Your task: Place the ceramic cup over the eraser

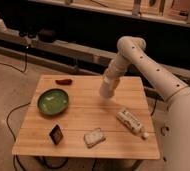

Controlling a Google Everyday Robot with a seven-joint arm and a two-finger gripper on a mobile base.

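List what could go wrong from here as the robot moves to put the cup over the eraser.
1. The gripper, above the table's far middle, seems shut on the cup. The eraser sits near the front left edge, so the long carry could loosen the grip.
2. The bowl lies close to that path, and a low cup may clip it.
3. The eraser looks propped upright, so a misaligned cup could topple it.

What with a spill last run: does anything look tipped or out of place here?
The white bottle lies on its side at the table's front right, cap toward the edge. The eraser stands on edge, front left. The gripper, shut on the ceramic cup, holds it over the table's back. No spill shows.
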